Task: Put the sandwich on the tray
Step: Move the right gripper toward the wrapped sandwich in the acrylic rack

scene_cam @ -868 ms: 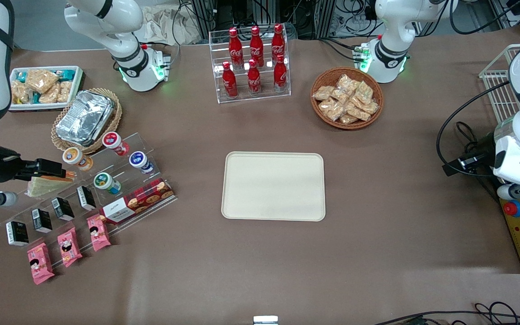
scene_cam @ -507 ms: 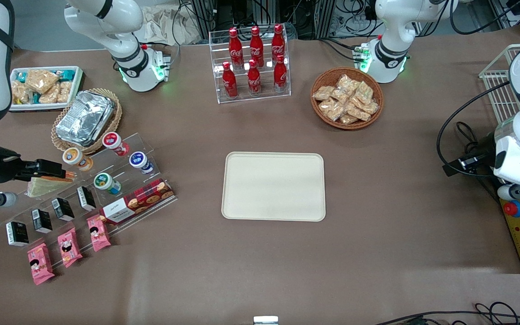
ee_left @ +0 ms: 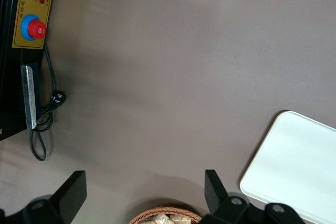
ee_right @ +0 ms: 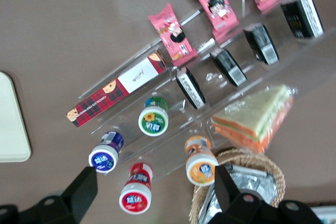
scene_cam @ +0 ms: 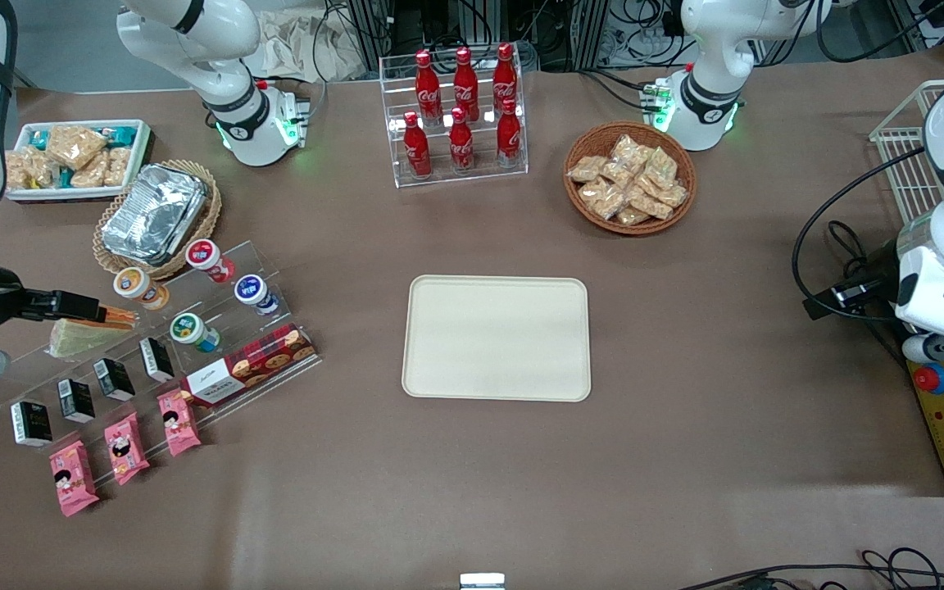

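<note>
The sandwich (scene_cam: pixel 83 334), a clear-wrapped wedge with orange and green layers, lies on the clear acrylic display stand (scene_cam: pixel 275 360) at the working arm's end of the table. It also shows in the right wrist view (ee_right: pixel 257 116). My right gripper (scene_cam: pixel 91 309) hovers above the stand, over the sandwich's edge. In the right wrist view the gripper (ee_right: pixel 155 192) is open and empty, its fingers wide apart above the small cups. The cream-beige tray (scene_cam: pixel 496 338) lies bare at the table's middle. It also shows in the right wrist view (ee_right: pixel 10 119) and the left wrist view (ee_left: pixel 299 166).
The stand also holds small cups (scene_cam: pixel 193 329), black boxes (scene_cam: pixel 115 378), pink packets (scene_cam: pixel 124 447) and a red cookie box (scene_cam: pixel 249 366). A basket with a foil container (scene_cam: pixel 156 215) and a white snack tray (scene_cam: pixel 79 156) stand nearby. A cola bottle rack (scene_cam: pixel 460 115) and a snack basket (scene_cam: pixel 629 178) stand farther back.
My right gripper has drawn back a little toward the working arm's end of the table, away from the tray. The sandwich has not moved.
</note>
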